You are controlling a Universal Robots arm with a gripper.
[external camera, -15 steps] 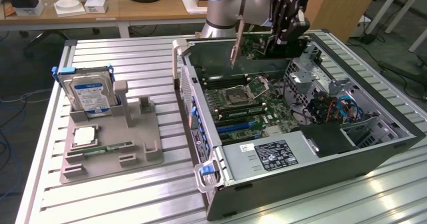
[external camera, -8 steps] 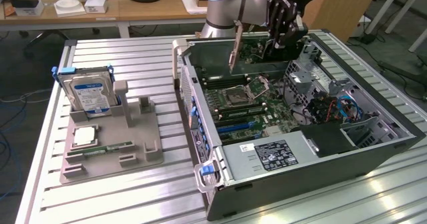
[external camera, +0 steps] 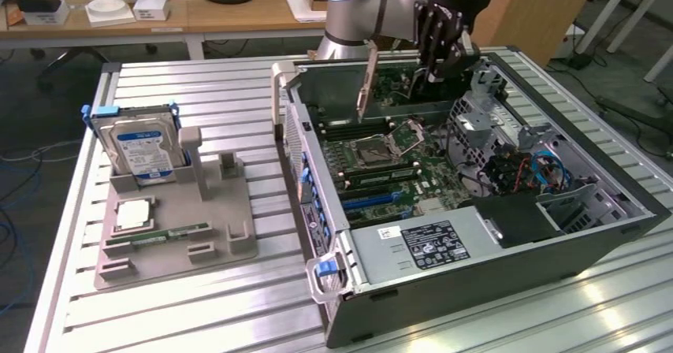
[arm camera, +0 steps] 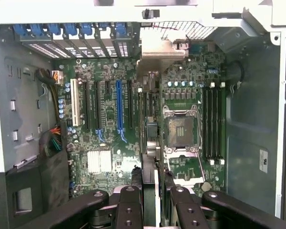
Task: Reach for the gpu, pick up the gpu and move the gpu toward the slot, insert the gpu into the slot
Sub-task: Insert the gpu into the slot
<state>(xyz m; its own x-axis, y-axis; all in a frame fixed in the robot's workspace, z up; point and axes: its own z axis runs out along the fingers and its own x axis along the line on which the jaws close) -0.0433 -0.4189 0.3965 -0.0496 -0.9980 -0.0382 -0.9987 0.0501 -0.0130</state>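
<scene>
My gripper [external camera: 439, 44] hangs over the far end of the open computer case [external camera: 505, 282], shut on the gpu [external camera: 392, 81]. The gpu is a green card held upright on edge, with its silver bracket [external camera: 365, 85] pointing down toward the case's rear wall. In the wrist view the gpu [arm camera: 150, 143] shows edge-on between my two fingers [arm camera: 129, 200], above the motherboard. It lines up just beside the blue slot [arm camera: 118, 109] and over the black slots. I cannot tell whether its lower edge touches a slot.
A blue-labelled hard drive [external camera: 142, 148] stands in a grey holder [external camera: 210, 250] on the slatted table, at the exterior view's left, with a memory stick [external camera: 163, 233] lying in it. Inside the case are the CPU socket [arm camera: 181, 129], cables [external camera: 526, 172] and a power supply [external camera: 431, 243].
</scene>
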